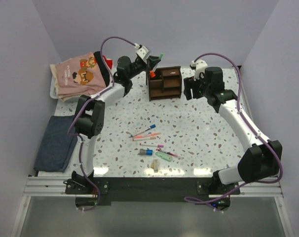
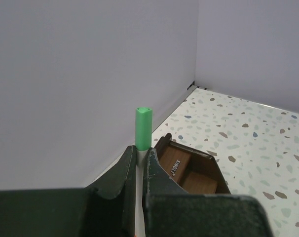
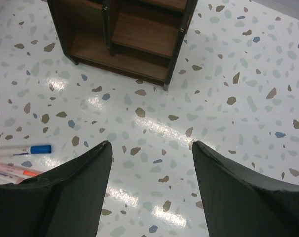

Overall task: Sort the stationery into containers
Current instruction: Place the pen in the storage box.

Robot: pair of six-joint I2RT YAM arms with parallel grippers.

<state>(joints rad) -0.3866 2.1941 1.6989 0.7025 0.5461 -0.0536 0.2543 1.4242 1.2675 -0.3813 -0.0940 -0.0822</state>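
My left gripper [image 1: 153, 61] hovers above the back left corner of the dark brown wooden organizer [image 1: 165, 83], shut on a pen with a green cap [image 1: 161, 56]. In the left wrist view the green cap [image 2: 143, 127] sticks up from between the fingers [image 2: 154, 170], with the organizer [image 2: 191, 173] just below to the right. The held pen's lower end is orange. My right gripper [image 3: 151, 144] is open and empty over the table, right of the organizer [image 3: 134, 34]. Several pens lie mid-table, among them a blue-capped pen [image 1: 148, 129], a mint green marker [image 1: 163, 156] and a pink pen [image 1: 167, 151].
A white tray of folded clothes [image 1: 80, 74] sits at the back left, a folded dark blue cloth [image 1: 56, 143] at the left edge. Walls close in on the back and both sides. In the right wrist view the blue-capped pen [image 3: 40, 148] and an orange pen [image 3: 16, 170] lie at the left.
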